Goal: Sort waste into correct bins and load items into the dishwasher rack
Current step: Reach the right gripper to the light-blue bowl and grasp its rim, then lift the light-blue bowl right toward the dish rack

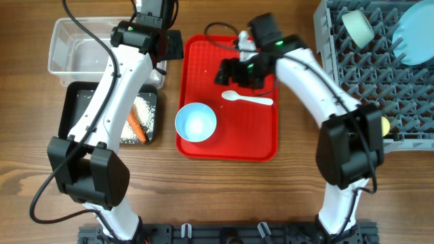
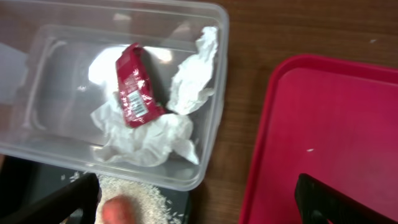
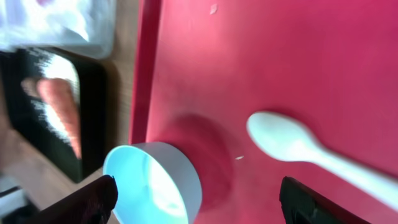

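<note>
Two things wait on the red tray (image 1: pixel 203 57): the spoon (image 1: pixel 247 99) and the blue bowl (image 1: pixel 196 122). The spoon lies flat near the tray's middle. The bowl stands upright by the tray's left edge, apart from the spoon.

The right gripper (image 1: pixel 239 72) hangs over the tray, just past the spoon. Its jaws are spread wide with nothing in them.

I think the blue bowl comes next. It is open at the top, so the jaws should come straight down across the rim, one on each side. They should lower softly, then close. Grabbing only the very edge would likely make it slip. Stay clear of the spoon so it does not shift.

The rack (image 1: pixel 352 74) sits to the right on the worktop. It holds the plate (image 1: pixel 413 34) and green bowl (image 1: pixel 357 27). A bit of yellow cup (image 1: pixel 386 125) shows at its edge.

The left gripper (image 2: pixel 199 202) hangs by the clear tub (image 1: pixel 68 41), jaws apart and empty. That tub holds the wrapper (image 2: pixel 134 87) and napkin (image 2: pixel 149 134). The black tub (image 1: pixel 68 108) holds the carrot (image 1: pixel 135 127) and rice (image 1: pixel 144 108).
</note>
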`<state>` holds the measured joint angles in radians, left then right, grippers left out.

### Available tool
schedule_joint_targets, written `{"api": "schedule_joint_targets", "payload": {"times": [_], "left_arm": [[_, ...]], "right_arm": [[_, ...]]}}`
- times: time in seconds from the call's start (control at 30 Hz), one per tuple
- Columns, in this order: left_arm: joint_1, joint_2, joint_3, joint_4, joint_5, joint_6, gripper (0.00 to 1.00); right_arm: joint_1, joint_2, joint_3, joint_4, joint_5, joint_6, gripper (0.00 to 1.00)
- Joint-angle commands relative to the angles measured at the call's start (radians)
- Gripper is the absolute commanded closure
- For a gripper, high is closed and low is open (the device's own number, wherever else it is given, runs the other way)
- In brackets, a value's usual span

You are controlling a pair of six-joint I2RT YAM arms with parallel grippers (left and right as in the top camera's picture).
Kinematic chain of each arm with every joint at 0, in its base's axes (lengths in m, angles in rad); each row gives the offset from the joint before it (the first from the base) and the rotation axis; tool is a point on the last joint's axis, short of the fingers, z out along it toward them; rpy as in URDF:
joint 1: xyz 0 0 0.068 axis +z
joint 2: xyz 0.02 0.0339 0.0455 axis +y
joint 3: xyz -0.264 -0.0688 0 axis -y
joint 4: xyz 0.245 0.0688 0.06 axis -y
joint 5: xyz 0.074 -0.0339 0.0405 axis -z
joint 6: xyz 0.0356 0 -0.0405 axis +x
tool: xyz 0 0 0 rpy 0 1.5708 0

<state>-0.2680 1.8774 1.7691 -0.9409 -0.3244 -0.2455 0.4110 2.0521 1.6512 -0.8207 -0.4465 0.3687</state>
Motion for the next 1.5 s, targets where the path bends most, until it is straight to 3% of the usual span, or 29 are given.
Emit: {"api": "schedule_joint_targets", "payload": {"times": [0.0, 0.13, 0.33, 0.53, 0.7, 0.87, 1.0, 1.23, 1.4, 1.47], "left_arm": [[0.002, -0.005, 0.011, 0.016, 0.137, 0.006, 0.0], [0.02, -0.011, 0.011, 0.006, 0.14, 0.001, 0.0], [0.203, -0.049, 0.011, 0.006, 0.4, 0.001, 0.0], [0.371, -0.05, 0.011, 0.001, 0.555, 0.001, 0.0], [0.438, -0.05, 0.011, -0.01, 0.578, 0.001, 0.0], [0.448, -0.051, 0.011, -0.008, 0.578, 0.002, 0.0], [0.448, -0.051, 0.011, 0.005, 0.578, 0.002, 0.0], [0.448, -0.05, 0.011, 0.002, 0.578, 0.002, 0.0], [0.448, -0.05, 0.011, 0.002, 0.578, 0.002, 0.0], [0.448, -0.05, 0.011, 0.002, 0.578, 0.002, 0.0]], "right_arm": [[0.08, -0.013, -0.06, 0.032, 0.158, 0.124, 0.15], [0.107, -0.013, -0.095, 0.057, 0.162, 0.136, 0.26], [0.135, -0.013, -0.144, 0.093, 0.163, 0.147, 0.46], [0.136, -0.013, -0.173, 0.135, 0.158, 0.159, 0.67], [0.139, -0.013, -0.173, 0.139, 0.158, 0.157, 0.7], [0.144, -0.013, -0.173, 0.171, 0.135, 0.111, 0.48], [0.144, -0.014, -0.172, 0.208, 0.078, 0.025, 0.44], [0.159, -0.013, -0.173, 0.172, 0.061, -0.028, 0.61], [0.172, -0.013, -0.173, 0.137, 0.066, -0.024, 0.64], [0.172, -0.013, -0.173, 0.124, 0.086, 0.007, 0.75]]}}
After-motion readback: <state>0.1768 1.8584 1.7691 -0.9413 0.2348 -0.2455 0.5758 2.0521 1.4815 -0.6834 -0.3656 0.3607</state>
